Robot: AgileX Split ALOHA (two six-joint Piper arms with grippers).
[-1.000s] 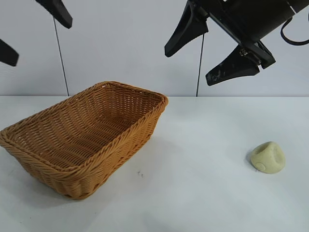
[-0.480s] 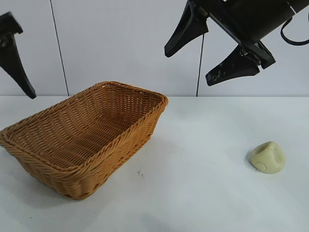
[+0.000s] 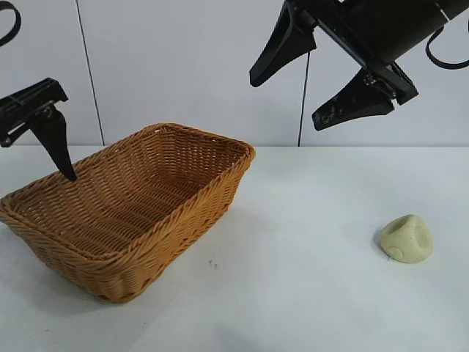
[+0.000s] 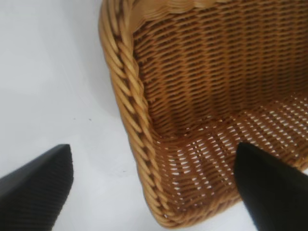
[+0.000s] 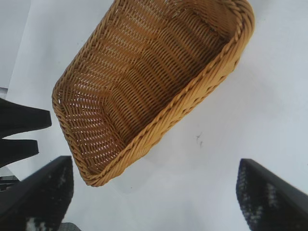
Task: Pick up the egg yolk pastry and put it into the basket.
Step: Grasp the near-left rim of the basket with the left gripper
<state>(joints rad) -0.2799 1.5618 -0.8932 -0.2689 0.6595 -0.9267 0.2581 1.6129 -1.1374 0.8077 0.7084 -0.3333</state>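
Hanging at the far left edge of the scene, the left gripper (image 3: pixel 44 147) is pointing steeply down beside the basket's (image 3: pixel 88 253) left end, with one dark fingertip (image 3: pixel 62 158) showing just at the braided rim. In its own wrist view the left gripper (image 4: pixel 154 187) is standing with its jaws spread wide, one finger (image 4: pixel 36 180) over the white table (image 4: pixel 57 72) outside the basket and the other over the woven floor inside, so the rim (image 4: pixel 134 110) is passing between them; nothing is being held. The basket (image 5: pixel 144 86) is sitting on the left half of the table (image 3: pixel 308 293), angled, with nothing lying in it. Farther right and high above the table, the right gripper (image 3: pixel 322 77) is hanging with its two black fingers far apart and gripping nothing; seen from its wrist, the right gripper (image 5: pixel 154 192) is looking down on the basket and bare table. At the far right, the egg yolk pastry (image 3: pixel 407 240) is lying on the table, well apart from the basket and from both grippers, its flat round face turned toward the right.
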